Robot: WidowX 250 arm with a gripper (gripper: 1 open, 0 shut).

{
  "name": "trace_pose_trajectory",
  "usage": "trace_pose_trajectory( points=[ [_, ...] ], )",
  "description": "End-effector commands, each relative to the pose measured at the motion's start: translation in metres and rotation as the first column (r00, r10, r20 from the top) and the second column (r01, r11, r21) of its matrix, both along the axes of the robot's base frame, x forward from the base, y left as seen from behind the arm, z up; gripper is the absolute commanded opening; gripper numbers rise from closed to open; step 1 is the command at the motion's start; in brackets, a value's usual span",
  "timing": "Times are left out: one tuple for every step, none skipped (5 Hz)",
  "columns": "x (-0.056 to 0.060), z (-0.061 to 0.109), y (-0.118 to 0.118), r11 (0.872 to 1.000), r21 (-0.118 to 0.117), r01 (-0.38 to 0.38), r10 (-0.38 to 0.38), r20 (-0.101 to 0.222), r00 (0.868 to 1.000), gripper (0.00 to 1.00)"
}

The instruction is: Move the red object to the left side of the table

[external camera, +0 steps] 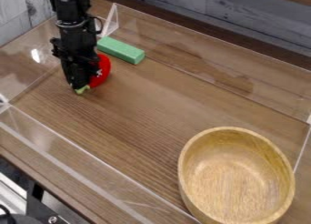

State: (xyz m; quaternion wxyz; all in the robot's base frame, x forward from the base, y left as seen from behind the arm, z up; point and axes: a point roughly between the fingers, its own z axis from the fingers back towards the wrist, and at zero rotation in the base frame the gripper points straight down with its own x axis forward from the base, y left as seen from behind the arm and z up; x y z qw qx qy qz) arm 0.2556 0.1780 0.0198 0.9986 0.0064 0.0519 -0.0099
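The red object (100, 70), a small glossy rounded toy fruit, rests low on the brown wood-grain table (158, 109) at the left. My gripper (82, 81) points straight down over it, its black fingers shut on the fruit's left half. A bit of light green shows at the fingertips. The arm hides most of the fruit's left side.
A flat green rectangular block (120, 50) lies just behind the fruit. A round light wooden bowl (237, 178) sits at the front right. Low clear acrylic walls (49, 146) edge the tabletop.
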Motion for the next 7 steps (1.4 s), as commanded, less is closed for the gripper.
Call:
trace_pose_trajectory(
  points=[
    [0.002,0.008,-0.001,1.0,0.011,-0.01,0.01,0.014,1.0,0.0],
    [0.003,0.011,-0.003,1.0,0.009,-0.012,0.012,0.017,1.0,0.0],
    [0.004,0.014,-0.005,1.0,0.006,-0.014,0.014,0.021,1.0,0.0],
    [0.005,0.017,-0.006,1.0,0.004,-0.016,0.016,0.024,1.0,0.0],
    [0.006,0.02,-0.008,1.0,0.002,-0.019,0.019,0.028,0.999,0.0],
    [0.007,0.023,-0.01,1.0,0.0,-0.021,0.021,0.031,0.999,0.0],
    [0.008,0.025,-0.012,1.0,-0.002,-0.024,0.024,0.032,0.999,0.0]
  ],
)
